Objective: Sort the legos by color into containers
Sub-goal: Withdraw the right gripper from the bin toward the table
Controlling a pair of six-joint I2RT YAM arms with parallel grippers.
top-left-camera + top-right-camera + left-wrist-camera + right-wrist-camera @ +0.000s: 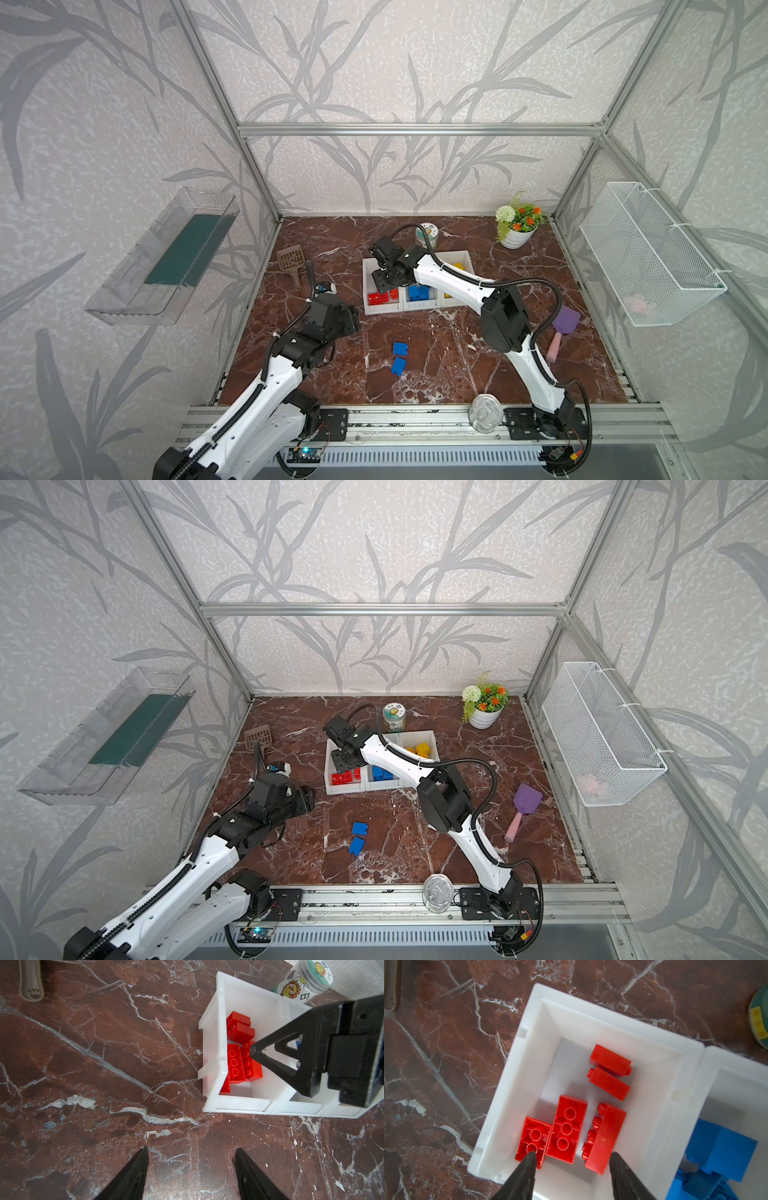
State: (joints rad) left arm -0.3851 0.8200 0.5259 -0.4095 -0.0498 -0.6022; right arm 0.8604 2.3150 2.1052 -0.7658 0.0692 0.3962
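Three joined white containers (415, 306) (347, 789) stand mid-table. The left one holds several red legos (381, 297) (569, 1128), the middle one blue legos (417, 293) (720, 1151), the right one yellow legos (458, 266) (420, 750). Two loose blue legos (400, 348) (398, 366) lie on the marble nearer the front. My right gripper (384, 283) (572, 1154) hangs open over the red container with nothing between its fingers. My left gripper (352, 320) (192, 1151) is open above bare marble, left of the containers.
A brown scoop (291, 262) lies at the back left, a printed jar (428, 235) behind the containers, a flower pot (517, 227) at the back right. A purple spatula (562, 330) lies right, a tin lid (484, 413) at the front rail. Wire basket (648, 253) and clear tray (162, 257) hang on the walls.
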